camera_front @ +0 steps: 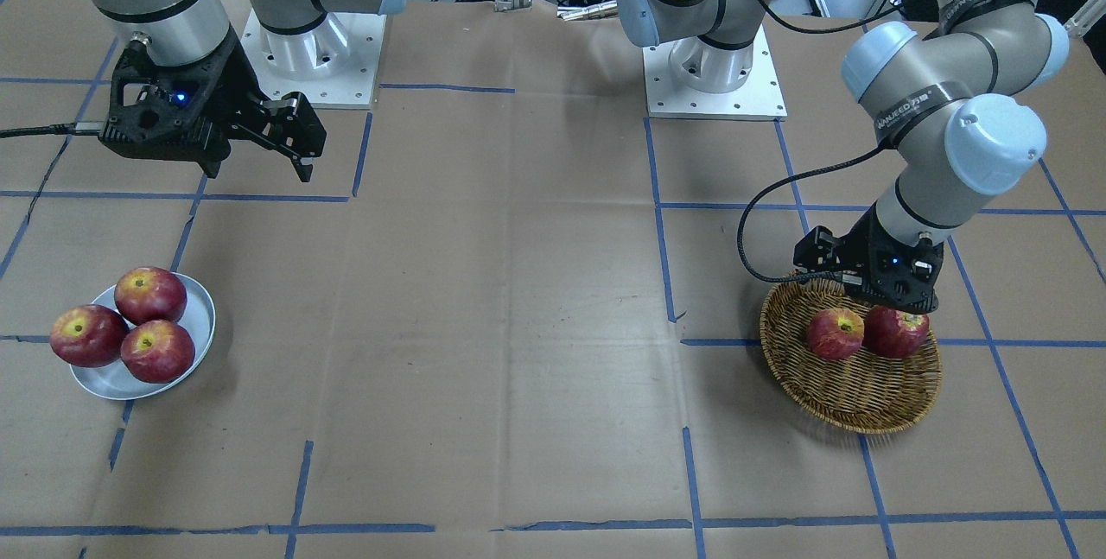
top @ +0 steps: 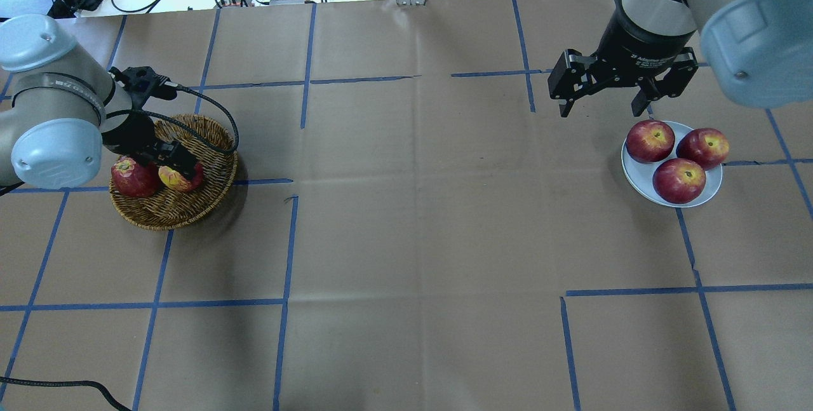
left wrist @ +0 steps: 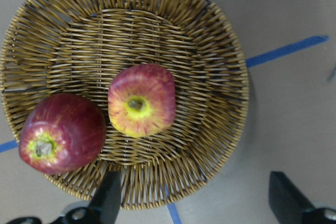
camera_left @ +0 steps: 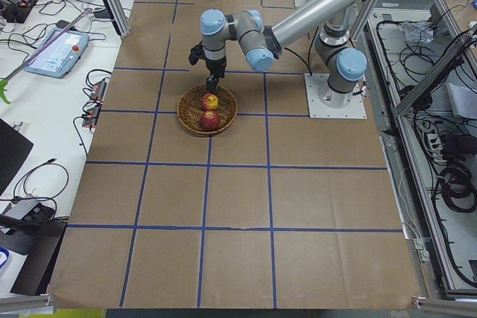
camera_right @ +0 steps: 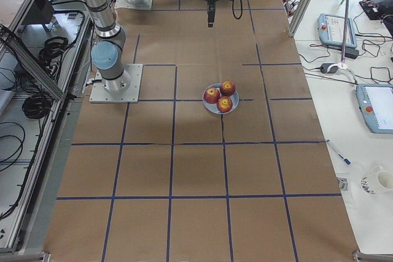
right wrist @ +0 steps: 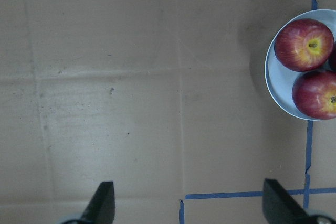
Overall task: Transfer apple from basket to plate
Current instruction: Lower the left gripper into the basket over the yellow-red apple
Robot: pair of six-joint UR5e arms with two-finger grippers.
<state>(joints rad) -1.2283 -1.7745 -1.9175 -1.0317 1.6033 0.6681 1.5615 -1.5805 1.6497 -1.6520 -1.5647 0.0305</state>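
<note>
The apple [left wrist: 142, 100], pinkish-red with a yellow-green stem hollow, lies in the round wicker basket [left wrist: 210, 51] beside a darker red apple [left wrist: 60, 132]. The apple also shows in the overhead view [top: 183, 177] and in the front view [camera_front: 835, 333]. My left gripper [top: 173, 160] hovers above the basket, open and empty, with both fingers apart in its wrist view. The silvery plate [top: 635, 173] holds three dark-red apples [top: 679, 180]. My right gripper [top: 600, 109] is open and empty, in the air just beyond the plate's far left side.
The table is brown paper with a grid of blue tape lines [top: 292, 239]. The basket [top: 171, 217] is on my left side and the plate [camera_front: 203, 308] on my right, far apart. The two arm bases [camera_front: 311, 49] stand at the table's back edge.
</note>
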